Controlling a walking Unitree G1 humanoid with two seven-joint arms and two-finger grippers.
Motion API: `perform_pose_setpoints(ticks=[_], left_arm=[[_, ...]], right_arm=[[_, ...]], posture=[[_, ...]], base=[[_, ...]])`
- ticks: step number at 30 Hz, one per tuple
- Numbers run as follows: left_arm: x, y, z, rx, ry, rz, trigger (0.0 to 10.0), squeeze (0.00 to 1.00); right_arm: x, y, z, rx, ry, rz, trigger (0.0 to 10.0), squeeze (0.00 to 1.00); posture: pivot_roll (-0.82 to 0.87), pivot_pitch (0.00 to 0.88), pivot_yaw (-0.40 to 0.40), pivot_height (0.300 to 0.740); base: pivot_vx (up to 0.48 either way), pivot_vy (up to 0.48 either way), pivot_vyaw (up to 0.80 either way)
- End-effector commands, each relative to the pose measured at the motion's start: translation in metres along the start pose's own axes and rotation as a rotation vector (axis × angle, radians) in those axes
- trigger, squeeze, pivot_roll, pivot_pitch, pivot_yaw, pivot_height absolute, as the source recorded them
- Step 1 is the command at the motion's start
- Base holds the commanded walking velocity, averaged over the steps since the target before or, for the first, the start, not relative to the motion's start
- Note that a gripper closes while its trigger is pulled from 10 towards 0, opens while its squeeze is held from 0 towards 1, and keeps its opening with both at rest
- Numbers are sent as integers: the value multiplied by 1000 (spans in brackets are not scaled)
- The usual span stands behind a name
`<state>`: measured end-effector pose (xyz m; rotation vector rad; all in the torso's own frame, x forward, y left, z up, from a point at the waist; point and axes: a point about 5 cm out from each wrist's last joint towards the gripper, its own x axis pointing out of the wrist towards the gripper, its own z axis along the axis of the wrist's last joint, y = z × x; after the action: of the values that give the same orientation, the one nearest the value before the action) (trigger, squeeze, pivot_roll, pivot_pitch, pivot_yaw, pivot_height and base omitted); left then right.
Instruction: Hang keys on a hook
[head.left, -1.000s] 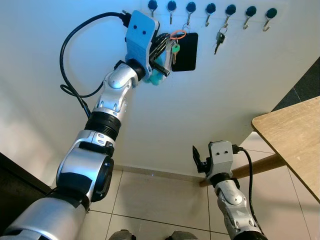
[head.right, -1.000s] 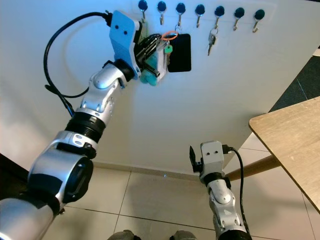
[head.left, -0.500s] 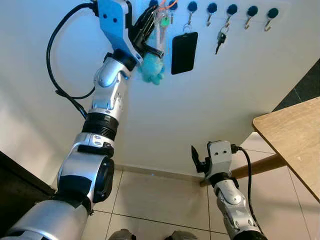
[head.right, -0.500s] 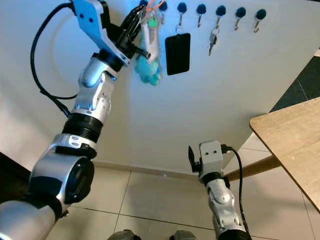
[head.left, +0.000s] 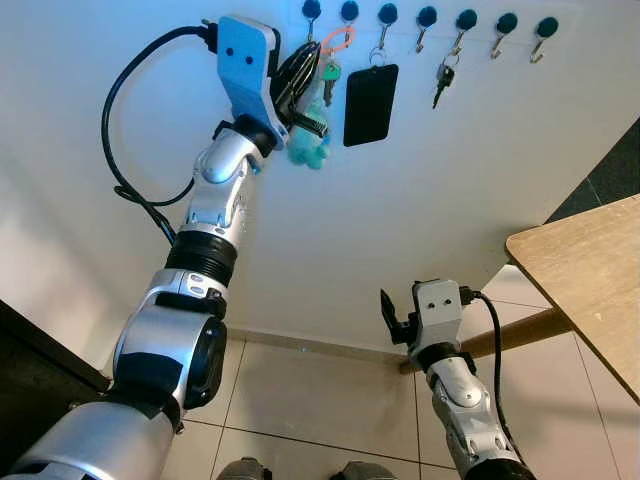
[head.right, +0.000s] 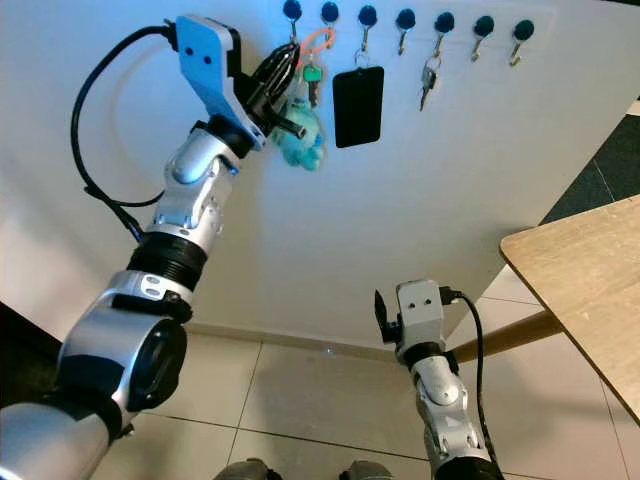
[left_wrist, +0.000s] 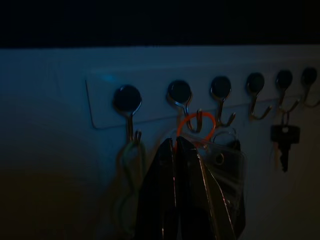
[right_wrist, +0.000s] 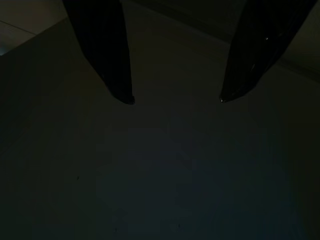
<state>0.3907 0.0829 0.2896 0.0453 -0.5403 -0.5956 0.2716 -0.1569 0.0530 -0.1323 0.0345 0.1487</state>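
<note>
1. The left arm is raised to a white wall, and the left hand (head.left: 300, 85) sits just under the left end of a row of 7 dark-knobbed hooks (head.left: 427, 17).
2. In the left wrist view the 2 black fingers (left_wrist: 172, 165) lie pressed together, clenched, just below the 2nd hook (left_wrist: 180, 95) from the left.
3. The keys (head.left: 329, 70) hang beside the fingertips: an orange ring (head.left: 338, 40) loops over the 2nd hook's metal prong, and a green-headed key dangles below it.
4. Whether the fingers are pinching any part of the bunch, I cannot tell; they lie against it.
5. A teal fluffy charm (head.left: 308, 148) hangs just below the left hand, close against the wall.
6. A clear tag (left_wrist: 222, 155) lies against the fingers, below the orange ring in the scene.
7. A black rectangular card (head.left: 369, 104) hangs from the 3rd hook, just right of the keys.
8. A pair of silver keys (head.left: 441, 79) hangs from the 5th hook, well right of the card.
9. The right arm hangs low, at about counter height, with the right hand (head.left: 395, 315) idle; in its dark wrist view the 2 fingers (right_wrist: 107, 55) stand apart, released and holding nothing.
10. A wooden counter (head.left: 590, 280) fills the right edge of the scene, with pale floor tiles (head.left: 320, 400) beneath.
</note>
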Motion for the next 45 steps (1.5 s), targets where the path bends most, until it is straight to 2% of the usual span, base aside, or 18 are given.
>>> perform_pose_setpoints(ticks=[1,14,18,33,45], left_arm=[[1,-2,-3,12,20,-7,10000,0],[4,-2,0,7,0,20,10000,0],[2,-6,-7,70,54,-20,10000,0],[1,-19,-25,149,180,-94,10000,0],[3,-27,-28,125,190,-93,10000,0]], right_arm=[[-2,-1,-4,-3,21,-1,10000,0],[-2,-1,-4,-1,19,-1,10000,0],[-2,0,-4,-2,21,2,10000,0],[-3,1,-5,-5,24,8,10000,0],[-3,2,-5,-7,23,6,10000,0]], posture=[[17,113,-18,740],[16,115,-13,740],[17,117,-14,740],[18,116,-12,740],[17,118,-8,740]], base=[[0,0,0],[0,0,0],[0,0,0],[0,0,0],[0,0,0]])
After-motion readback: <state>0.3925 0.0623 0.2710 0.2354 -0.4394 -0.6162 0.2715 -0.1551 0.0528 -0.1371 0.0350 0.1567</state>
